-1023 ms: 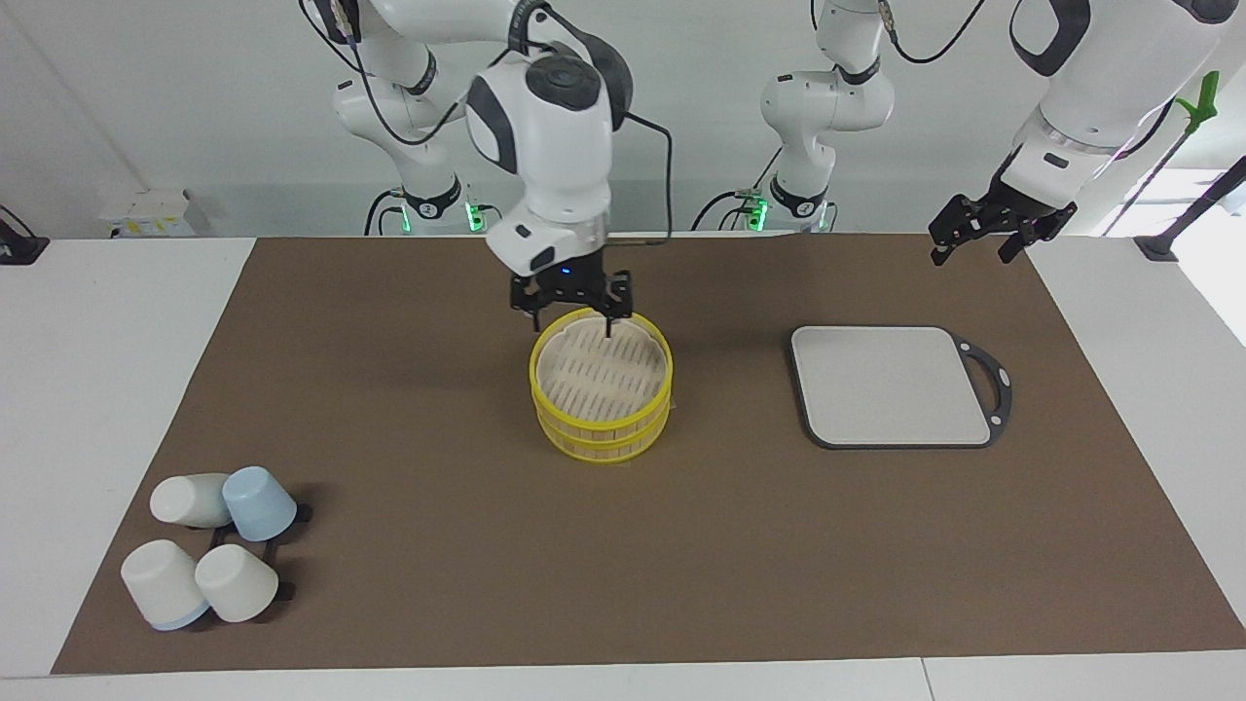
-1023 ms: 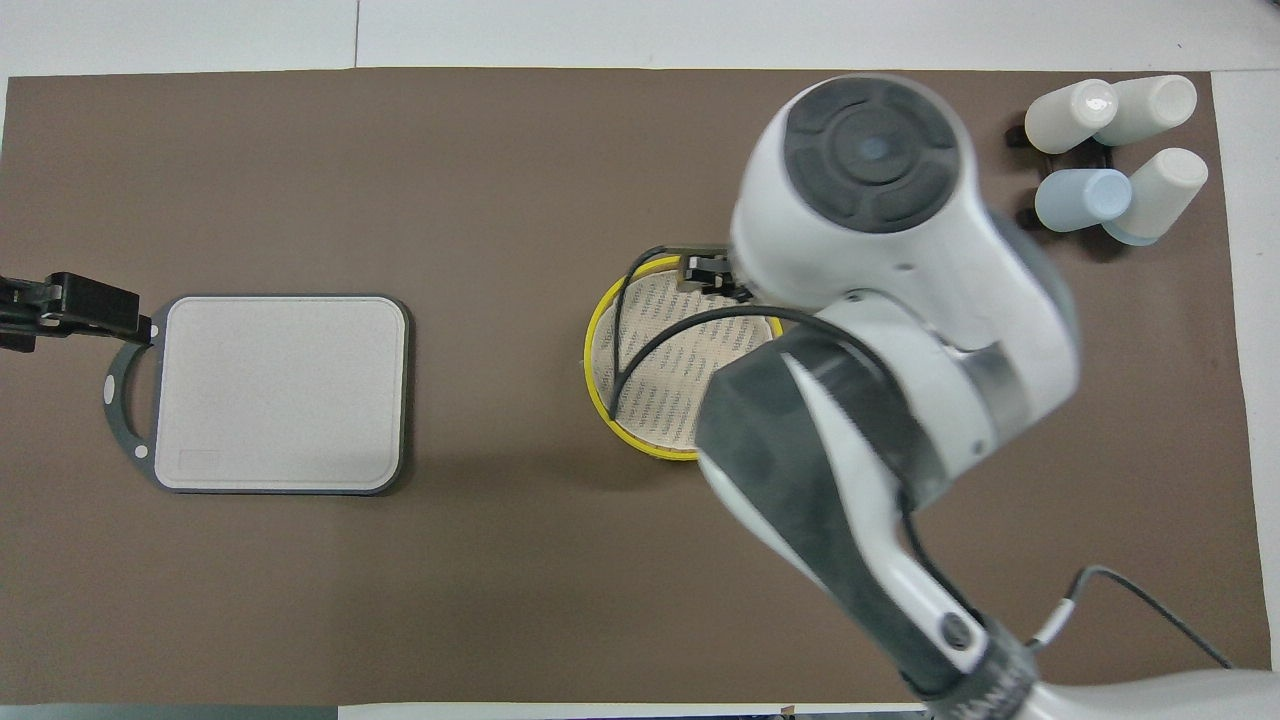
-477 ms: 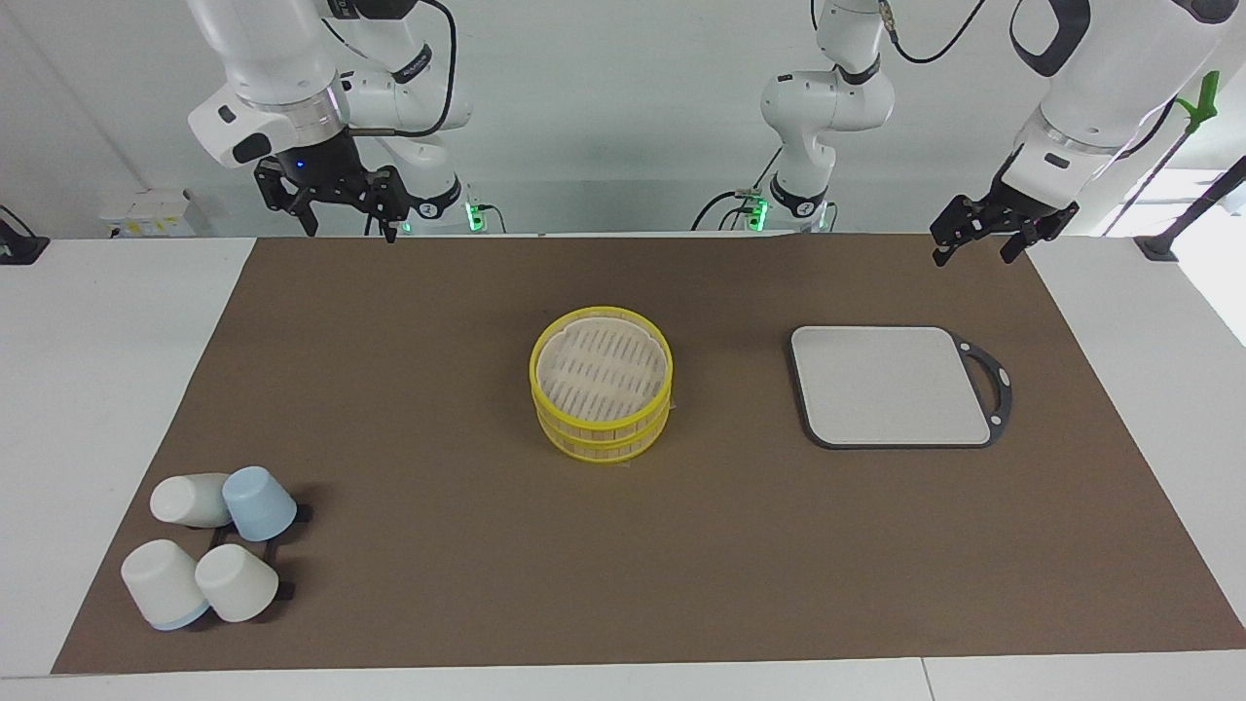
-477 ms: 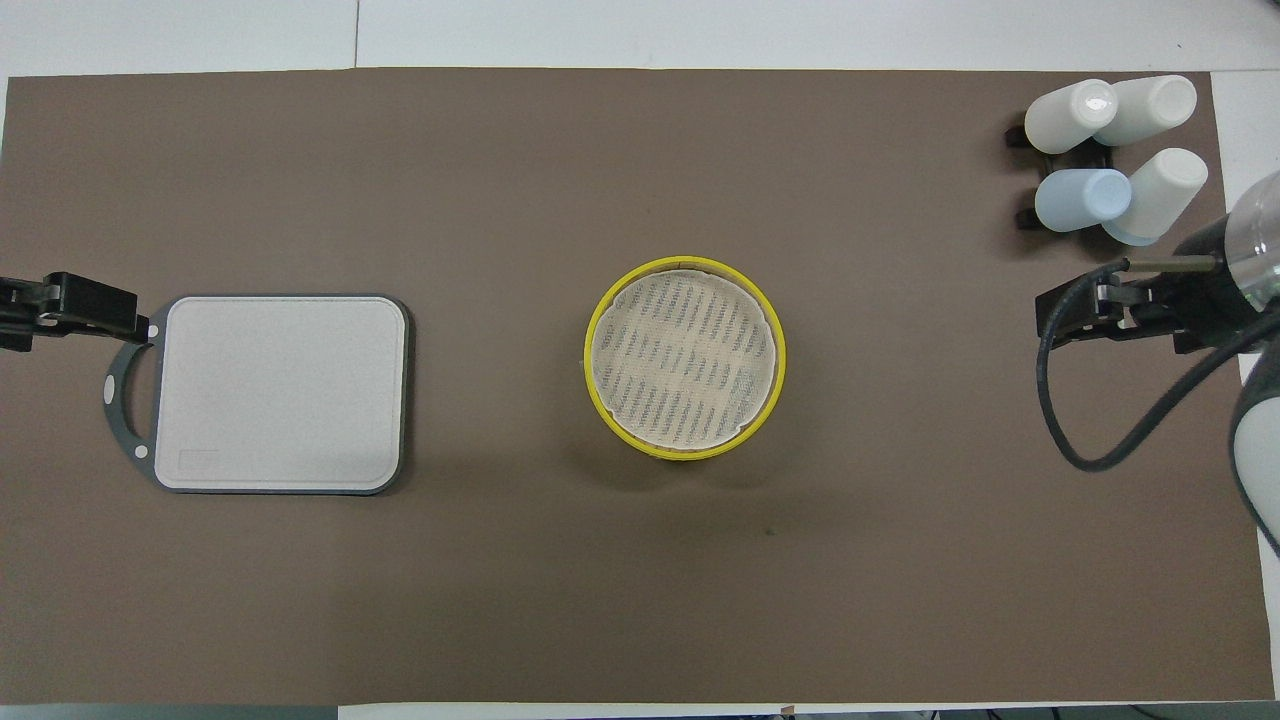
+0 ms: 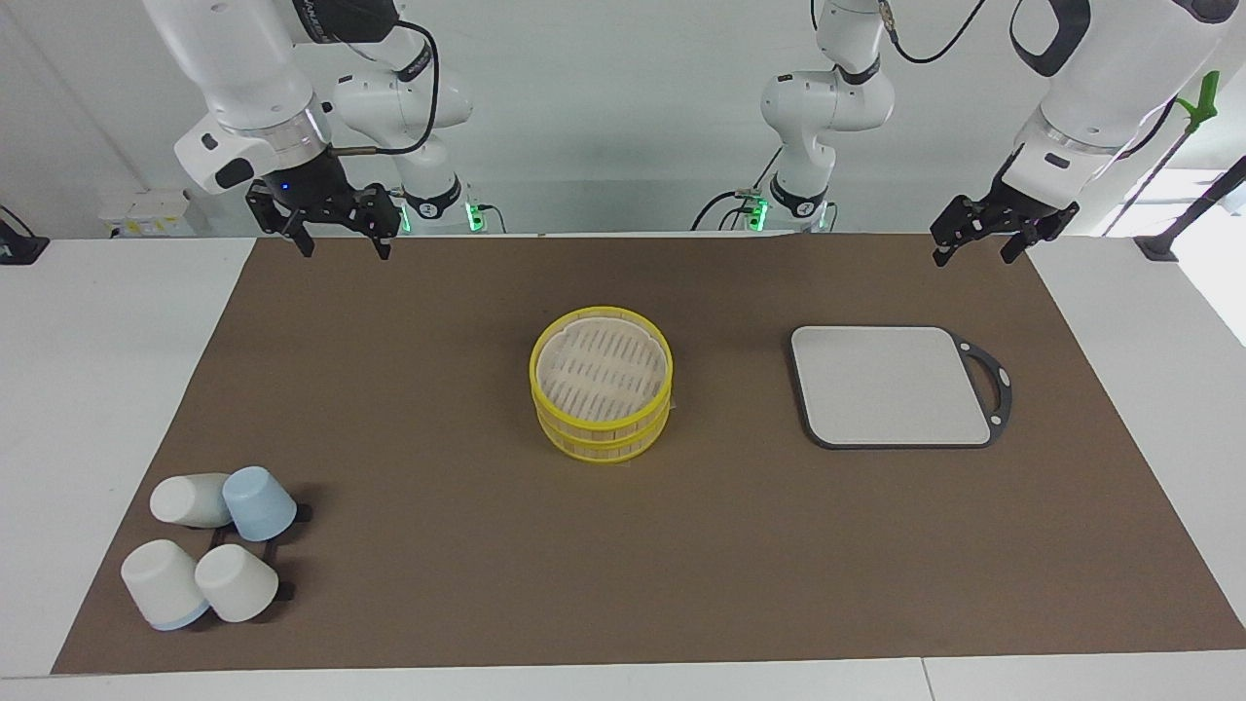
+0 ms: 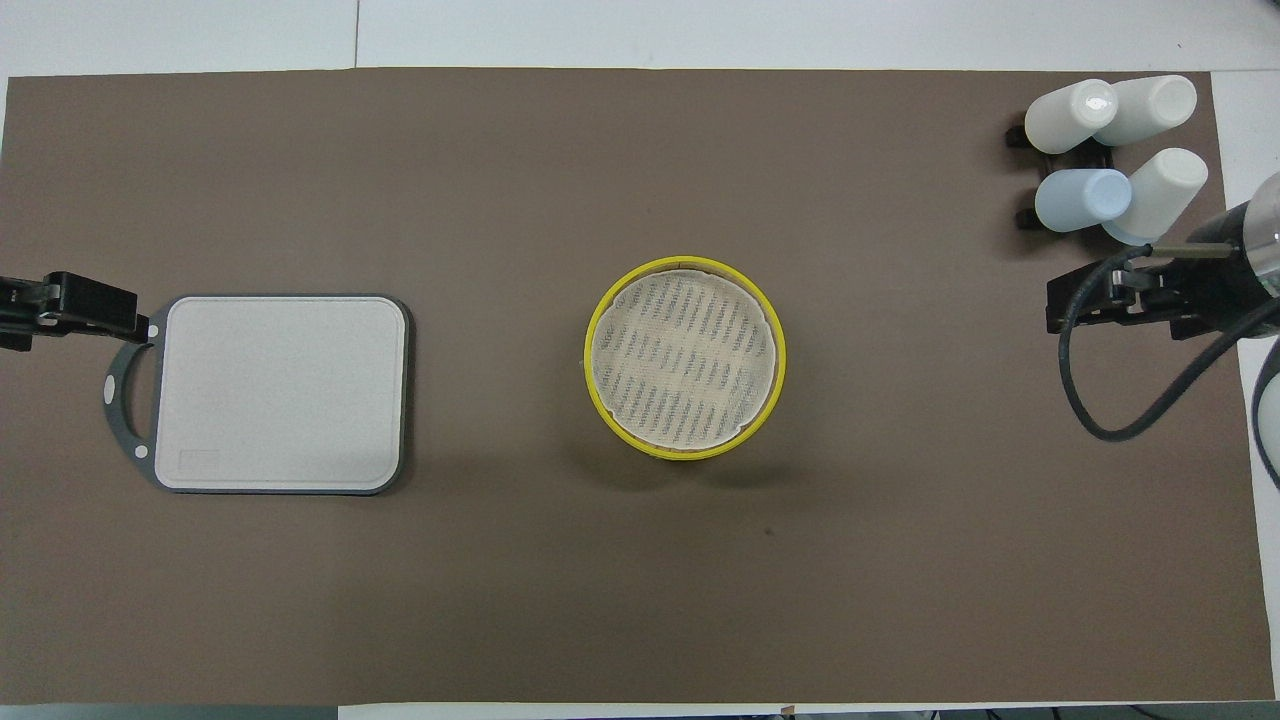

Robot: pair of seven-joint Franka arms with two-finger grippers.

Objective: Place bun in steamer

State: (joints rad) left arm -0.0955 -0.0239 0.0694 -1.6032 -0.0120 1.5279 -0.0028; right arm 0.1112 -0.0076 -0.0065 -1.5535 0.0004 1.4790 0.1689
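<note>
Yellow-rimmed, the steamer [image 5: 601, 382] stands in two tiers at the middle of the brown mat [image 5: 438, 584], with its slatted lid on top. No bun shows anywhere on the bench [image 5: 97, 389]; if it is already inside the steamer, the lid hides it, and I cannot tell this. The grey board [image 5: 891, 385] lies beside the steamer toward the left arm's end, and it carries nothing. The cups [image 5: 209, 545] lie well apart from the steamer, toward the right arm's end and farther from the robots.

The right gripper [image 5: 336, 234] hangs in the air over the mat's edge, well apart from the steamer, fingers wide and holding nothing. The left gripper [image 5: 983, 239] waits above the mat's short edge near the board, fingers also spread and empty.

I judge that the placing step is either finished or cannot begin. A next move would need first to find the bun, perhaps by lifting the lid.
</note>
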